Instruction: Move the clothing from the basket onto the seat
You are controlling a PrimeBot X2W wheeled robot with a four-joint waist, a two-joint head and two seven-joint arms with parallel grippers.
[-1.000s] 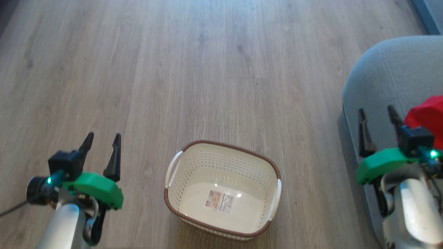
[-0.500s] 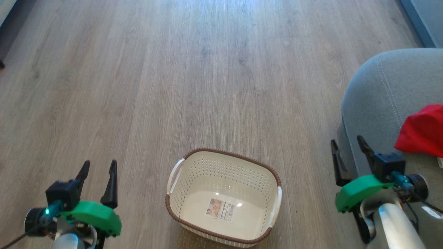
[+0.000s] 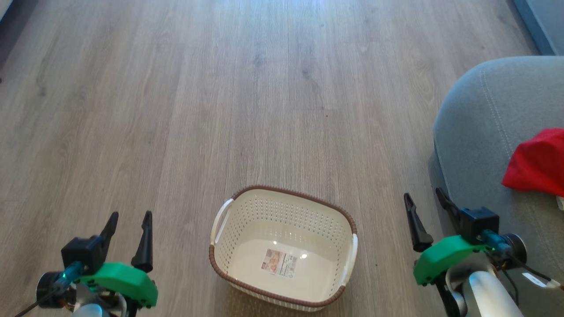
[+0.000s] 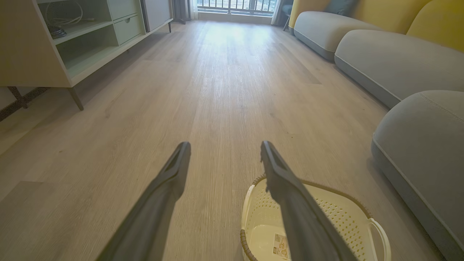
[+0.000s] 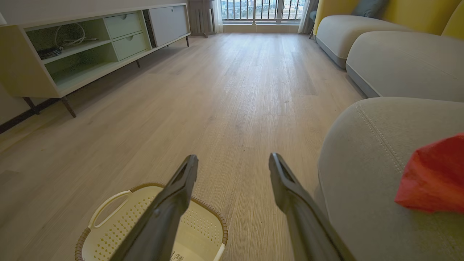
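The clothing (image 3: 535, 163) lies as a bright red heap on top of the seat (image 3: 476, 127), back from the cushion's rounded front edge and running out of the head view on the right, so I cannot tell how much of it there is or how it sits further along. From here the job looks still to be done, and the risks are small ones. If part of the heap lies on a sloping shoulder of that cushion, soft fabric like this could slide off, and the right arm, close beside the seat, could brush or drag a fold if it swings that way. The right gripper (image 3: 423, 194) hovers over the floor (image 3: 220, 110) just in front of the seat's edge, jaws spread wide and holding nothing, with the red heap apart from it, up and to its right. The left gripper (image 3: 131, 215) hangs well away on the far side of the basket (image 3: 282, 211), its jaws also spread and empty. The basket stands on the floor between the two grippers, with only its label (image 3: 278, 259) showing on its bottom.
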